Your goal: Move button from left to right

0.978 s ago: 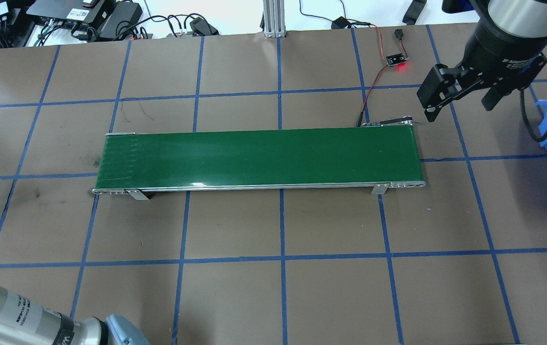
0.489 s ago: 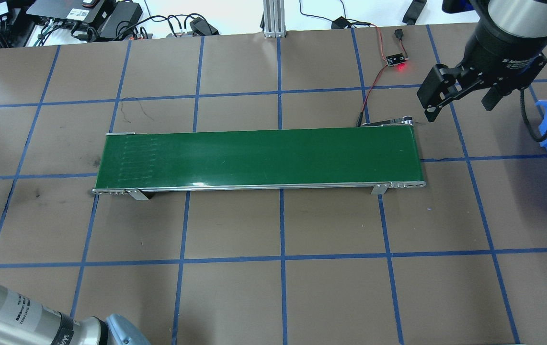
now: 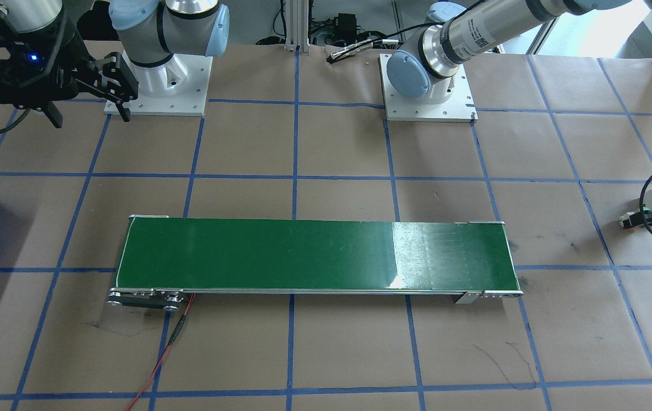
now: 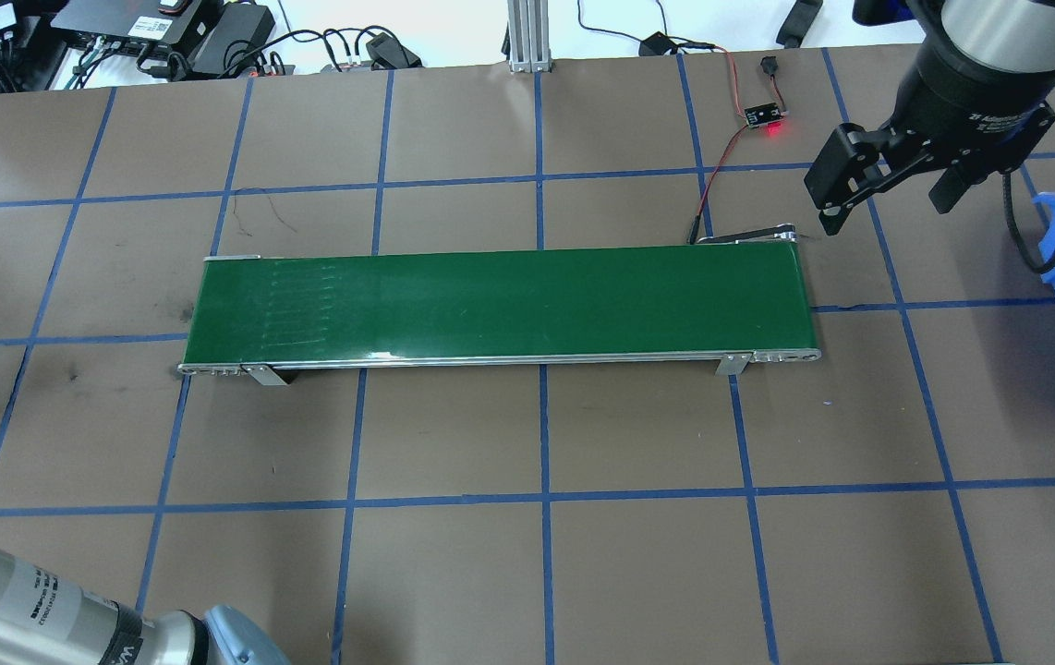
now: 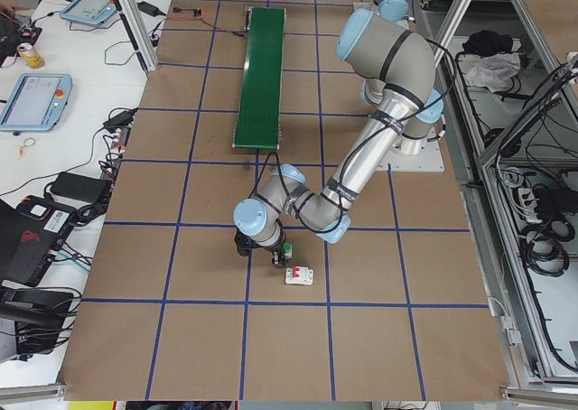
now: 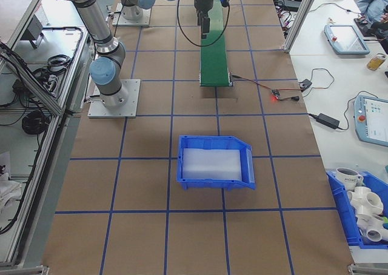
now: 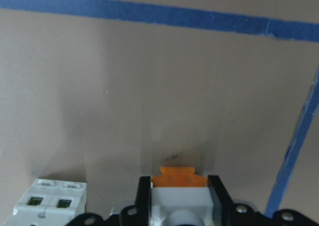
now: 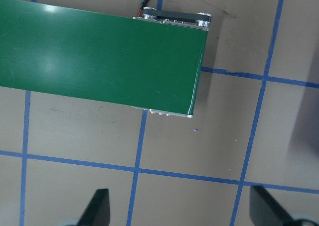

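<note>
Left gripper [image 7: 179,206] pinching button [image 7: 178,188] beside breaker [image 7: 50,202], well off belt [image 4: 500,303] end, right gripper [image 4: 888,189] spread past far end.

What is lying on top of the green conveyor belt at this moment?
Nothing: the conveyor belt has a bare surface from end to end. The button sits between the left gripper fingers, off the belt. The belt's underside is hidden.

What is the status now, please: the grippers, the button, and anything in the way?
Left gripper shut on button, low at table. Right gripper open, empty, hovering past conveyor end. Circuit breaker beside button, apart.
</note>
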Robot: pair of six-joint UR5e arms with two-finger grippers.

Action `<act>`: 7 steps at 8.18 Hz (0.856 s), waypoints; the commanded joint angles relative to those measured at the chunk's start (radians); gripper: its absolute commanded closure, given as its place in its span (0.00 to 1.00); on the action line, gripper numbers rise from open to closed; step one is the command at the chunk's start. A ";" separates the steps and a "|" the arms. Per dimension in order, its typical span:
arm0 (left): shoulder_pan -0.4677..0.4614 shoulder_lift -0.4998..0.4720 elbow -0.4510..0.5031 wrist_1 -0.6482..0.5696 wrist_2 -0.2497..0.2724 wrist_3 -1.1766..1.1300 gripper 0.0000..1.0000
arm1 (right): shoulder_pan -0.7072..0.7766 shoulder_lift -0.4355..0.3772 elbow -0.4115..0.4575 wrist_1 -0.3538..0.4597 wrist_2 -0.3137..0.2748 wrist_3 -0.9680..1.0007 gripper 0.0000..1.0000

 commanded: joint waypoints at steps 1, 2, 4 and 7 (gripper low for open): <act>0.000 0.035 0.010 -0.012 0.002 0.021 1.00 | 0.000 0.000 0.000 0.000 0.000 -0.001 0.00; -0.009 0.070 0.013 -0.017 0.001 0.040 1.00 | 0.000 0.000 0.000 0.000 0.000 -0.001 0.00; -0.090 0.211 0.016 -0.080 -0.062 0.017 1.00 | 0.000 -0.001 0.000 0.000 0.000 -0.001 0.00; -0.307 0.339 0.017 -0.116 -0.094 -0.160 1.00 | 0.000 0.000 0.000 0.000 0.000 0.001 0.00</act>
